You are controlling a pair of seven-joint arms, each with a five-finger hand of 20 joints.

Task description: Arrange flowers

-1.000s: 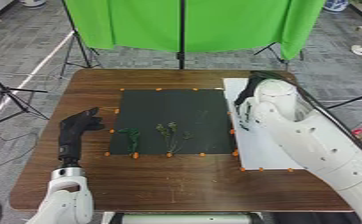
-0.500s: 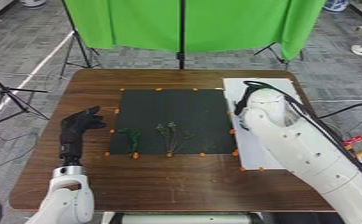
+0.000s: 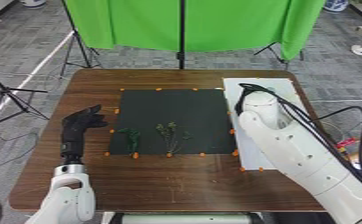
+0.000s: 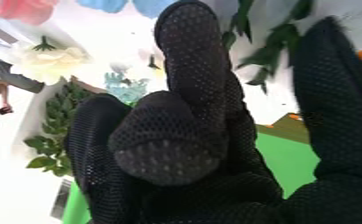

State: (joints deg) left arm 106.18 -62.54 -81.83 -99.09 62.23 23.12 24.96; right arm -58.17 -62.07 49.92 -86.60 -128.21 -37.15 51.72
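Head view: grn cloth behind tbl

Pink flower, blue petals — both edge-cropped

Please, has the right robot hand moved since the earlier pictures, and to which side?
Yes. In the head view, the right robot hand has moved slightly toward the robot, away from the white sheet's far edge.

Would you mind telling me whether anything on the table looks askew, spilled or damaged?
Nothing stands out: the dark mat lies straight, edged by orange dots; the sprigs on it show no obvious damage, and nothing looks spilled.
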